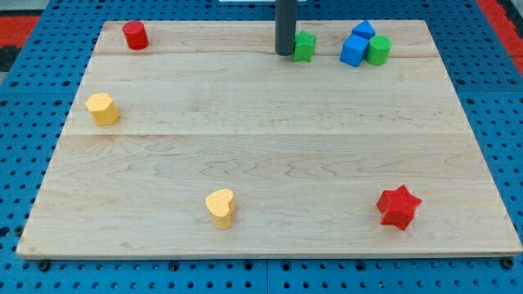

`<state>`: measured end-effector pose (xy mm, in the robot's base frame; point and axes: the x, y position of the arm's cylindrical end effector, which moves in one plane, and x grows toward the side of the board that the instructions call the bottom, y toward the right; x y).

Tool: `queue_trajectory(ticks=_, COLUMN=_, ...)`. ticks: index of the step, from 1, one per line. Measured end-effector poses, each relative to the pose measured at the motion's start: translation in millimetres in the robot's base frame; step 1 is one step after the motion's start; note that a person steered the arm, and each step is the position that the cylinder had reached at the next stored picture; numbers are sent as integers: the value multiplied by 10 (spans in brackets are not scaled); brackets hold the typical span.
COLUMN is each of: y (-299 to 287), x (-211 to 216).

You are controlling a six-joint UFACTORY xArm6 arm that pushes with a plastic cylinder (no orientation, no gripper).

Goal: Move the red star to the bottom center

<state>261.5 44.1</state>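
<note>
While moving at top centre of the surface (163,106) beside the green block (305,46), tip (284,54), no jaws fitted, far up-left of the lower-right red star (399,207).

Bare board (327,163) between tip (284,54) and red star (399,207)
</note>
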Motion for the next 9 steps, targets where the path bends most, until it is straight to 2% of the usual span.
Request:
queue_trajectory(ticks=1, y=401, x=-1)
queue_trajectory(ticks=2, y=183, x=121)
queue_trajectory(ticks=3, y=96, x=967)
queue_trajectory(ticks=4, y=1060, x=1276)
queue_trajectory(ticks=5, y=1806, x=1940)
queue_trajectory(ticks=6, y=1605, x=2636)
queue_trajectory(ticks=7, y=1279, x=3082)
queue_trajectory(ticks=8, y=987, x=3161)
queue_trajectory(ticks=9, y=1286, x=3214)
